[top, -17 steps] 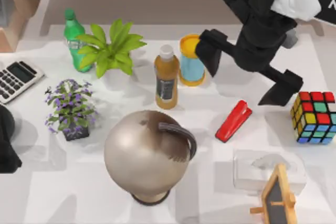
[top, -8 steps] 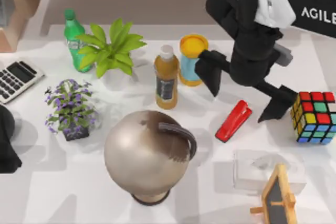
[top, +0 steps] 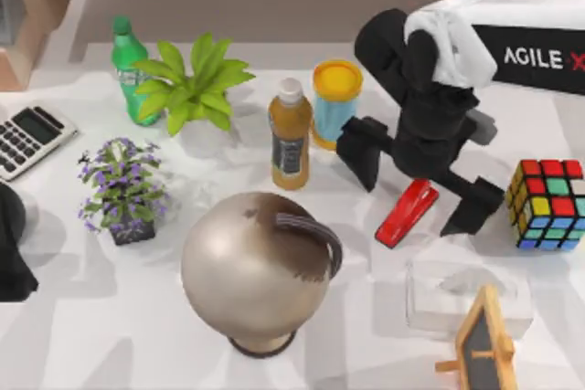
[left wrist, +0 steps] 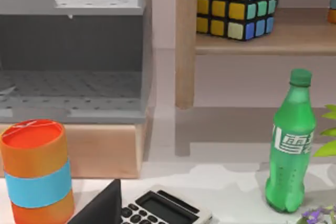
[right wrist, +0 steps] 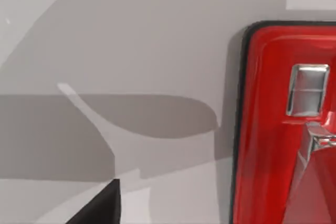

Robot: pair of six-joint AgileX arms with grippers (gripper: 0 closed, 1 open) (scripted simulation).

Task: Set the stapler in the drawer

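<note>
Nearest me in the top view sit the small wooden chalkboard easel (top: pixel 483 340) and the clear tissue box (top: pixel 464 294) at the surface's (top: pixel 91 317) right front, with the big bronze round-bellied pot (top: pixel 256 269) left of them. My left end effector (top: pixel 11 253) is parked at the left edge, beside the calculator (top: pixel 32 137); I cannot tell how its fingers stand.

Just beyond the tissue box lies the stapler (top: pixel 408 213), flat on the surface, its long axis running diagonally from near-left to far-right. My right end effector (top: pixel 416 180) hangs directly over its far end with the fingers spread wide: one finger stands to the stapler's far-left, the other to its near-right by the Rubik's cube (top: pixel 548 205), so they straddle the body across its width. The right wrist view shows the stapler's red top (right wrist: pixel 286 129) close below, off to one side of centre, not yet touched. The right arm is clearly the nearer one. I judge the coming move is a short drop and a close across the narrow width, with the cube close enough to watch.

Farther back stand the amber bottle (top: pixel 290 132), the yellow-lidded can (top: pixel 335 102), the leafy plant (top: pixel 194 84), the purple flowers (top: pixel 126 187) and the green bottle (top: pixel 128 68). Beyond those the left wrist view shows the open grey drawer (left wrist: pixel 71 85), well apart from the stapler
</note>
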